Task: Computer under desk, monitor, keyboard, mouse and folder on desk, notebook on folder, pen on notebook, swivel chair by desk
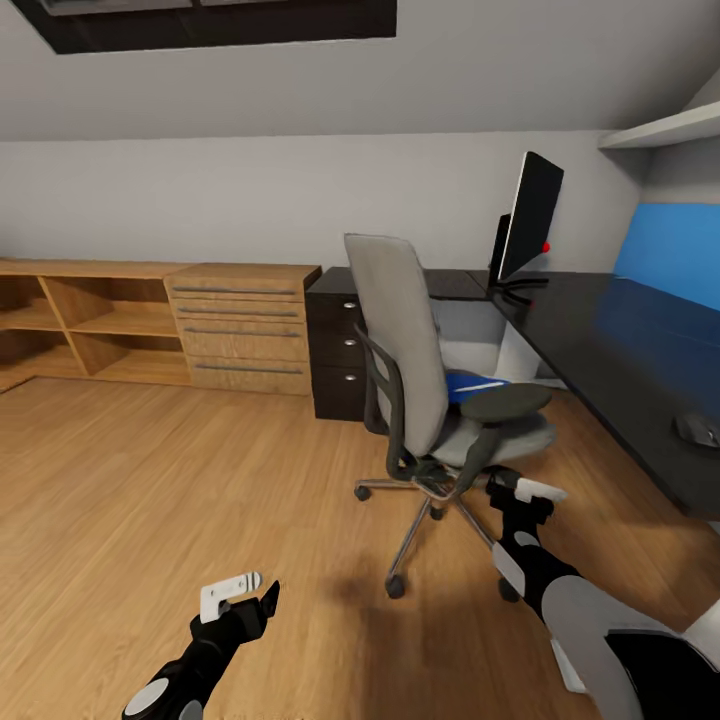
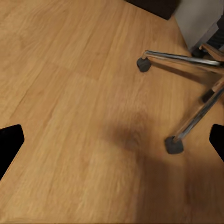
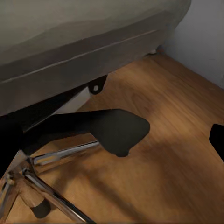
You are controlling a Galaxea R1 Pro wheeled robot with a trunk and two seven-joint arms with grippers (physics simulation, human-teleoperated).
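Observation:
The grey swivel chair [image 1: 415, 370] stands on the oak floor beside the black desk [image 1: 610, 335], its back toward me. The blue folder [image 1: 472, 386] lies on its seat. The monitor [image 1: 530, 215] stands on the desk's far corner, and the small black mouse [image 1: 697, 430] lies near the desk's front edge. A pale grey computer case [image 1: 470, 335] shows under the desk behind the chair. My left gripper [image 1: 243, 595] hangs open over bare floor, short of the chrome base [image 2: 186, 126]. My right gripper [image 1: 522, 490] is open, low by the chair's armrest [image 3: 116, 130]. Keyboard, notebook and pen are out of view.
A dark drawer unit [image 1: 335, 345] sits at the desk's left end, with low oak cabinets [image 1: 150, 320] along the back wall. A blue wall panel [image 1: 665, 245] and a shelf [image 1: 665, 130] are above the desk. Open floor [image 1: 150, 480] stretches to the left.

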